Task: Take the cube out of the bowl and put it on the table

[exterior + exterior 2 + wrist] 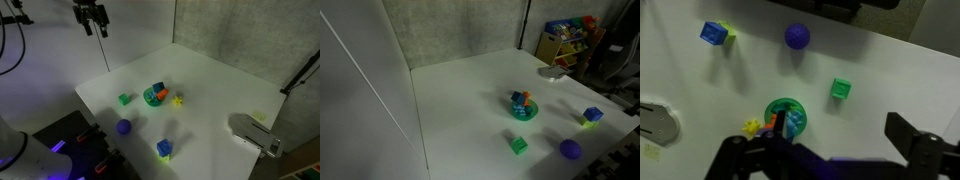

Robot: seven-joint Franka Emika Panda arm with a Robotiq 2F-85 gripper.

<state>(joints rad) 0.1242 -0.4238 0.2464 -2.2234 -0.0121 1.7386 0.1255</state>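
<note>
The small green bowl (154,96) stands near the middle of the white table (215,80). The blue cube (157,92) lies inside it beside an orange piece. The bowl (524,108) and the cube (517,96) also show in an exterior view. In the wrist view the bowl (786,116) with the cube (796,122) sits low and left of centre. My gripper (91,18) hangs high above the table's far side, open and empty. In the wrist view the gripper (835,125) has its fingers spread wide, with one fingertip overlapping the bowl's edge.
A small green cube (841,90), a purple ball (796,37), a blue block with a yellow-green part (712,33) and a yellow star piece (751,127) lie around the bowl. A white device (255,135) sits at the table's edge. A toy shelf (568,40) stands beyond the table.
</note>
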